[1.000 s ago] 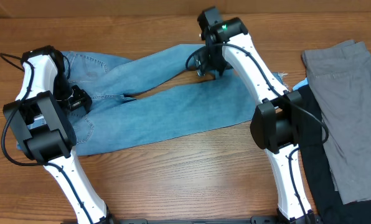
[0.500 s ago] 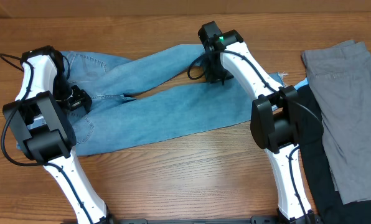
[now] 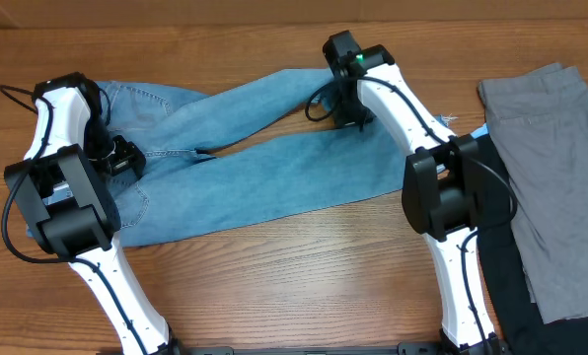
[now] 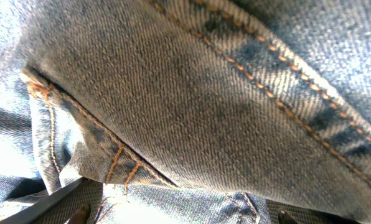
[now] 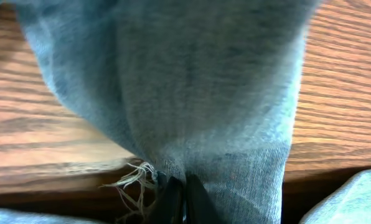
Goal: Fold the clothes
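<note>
**Right end effector has the far-leg hem; the pull runs rightward along the jeans**

- The jeans (image 3: 274,168) lie flat on the bench (image 3: 274,286). Their long axis runs left-right, with the waist at the left and both legs pointing right.
- The right end effector (image 3: 351,110) sits at the hem end of the far leg, clenched on denim. The wrist view shows cloth bunched into the closed fingers, with the frayed hem threads (image 5: 132,183) just beside them.
- The left end effector (image 3: 118,158) is over the waist and pocket area at the opposite end, with its fingers spread wide. I see no pinch there, only pocket stitching (image 4: 279,109) filling the view.
- Key relation: the rest of the garment lies left of the right end effector, so I judge the hem travels right, away from the waist. The right arm is the one placed for it, and the left is best placed to pin the waist.
- The near leg's hem is ungripped.
- The grey garment (image 3: 551,148) and black garment (image 3: 501,276) lie apart at the right.
</note>
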`<control>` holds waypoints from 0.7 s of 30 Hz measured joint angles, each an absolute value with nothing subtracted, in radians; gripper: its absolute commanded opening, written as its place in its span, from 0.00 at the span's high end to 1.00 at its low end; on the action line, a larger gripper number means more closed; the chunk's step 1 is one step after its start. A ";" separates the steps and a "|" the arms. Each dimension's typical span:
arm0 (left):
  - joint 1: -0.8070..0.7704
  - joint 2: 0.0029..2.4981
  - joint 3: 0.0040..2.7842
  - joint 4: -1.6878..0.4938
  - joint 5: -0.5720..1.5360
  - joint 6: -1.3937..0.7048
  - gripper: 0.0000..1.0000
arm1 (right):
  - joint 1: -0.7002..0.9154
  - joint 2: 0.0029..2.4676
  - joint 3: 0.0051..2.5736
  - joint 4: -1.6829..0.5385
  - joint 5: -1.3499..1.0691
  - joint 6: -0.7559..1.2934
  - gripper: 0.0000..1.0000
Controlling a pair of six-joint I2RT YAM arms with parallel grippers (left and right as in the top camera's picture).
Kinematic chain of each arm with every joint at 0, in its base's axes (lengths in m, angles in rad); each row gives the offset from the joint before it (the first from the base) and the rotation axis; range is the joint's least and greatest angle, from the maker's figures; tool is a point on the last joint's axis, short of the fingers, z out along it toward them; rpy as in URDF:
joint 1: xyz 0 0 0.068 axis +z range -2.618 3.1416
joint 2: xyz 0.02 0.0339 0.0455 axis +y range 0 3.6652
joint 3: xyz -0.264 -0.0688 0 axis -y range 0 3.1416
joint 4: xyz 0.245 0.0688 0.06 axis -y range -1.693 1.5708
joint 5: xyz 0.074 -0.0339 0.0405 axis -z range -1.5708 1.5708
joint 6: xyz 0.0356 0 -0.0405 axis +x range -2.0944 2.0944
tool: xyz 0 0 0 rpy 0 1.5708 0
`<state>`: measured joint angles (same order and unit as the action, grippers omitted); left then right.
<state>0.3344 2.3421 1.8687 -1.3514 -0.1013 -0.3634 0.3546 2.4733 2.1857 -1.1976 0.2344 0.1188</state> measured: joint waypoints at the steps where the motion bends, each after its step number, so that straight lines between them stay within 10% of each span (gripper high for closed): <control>1: 0.334 2.342 1.869 -1.351 -0.101 -0.363 0.13 | 0.352 2.473 2.186 -1.198 0.239 0.119 0.96; 19: 0.334 2.342 1.869 -1.352 -0.100 -0.363 0.14 | 0.196 2.473 2.505 -1.216 0.443 0.119 0.96; 21: 0.334 2.342 1.869 -1.353 -0.086 -0.363 0.14 | 0.183 2.473 2.543 -1.218 0.441 0.121 0.58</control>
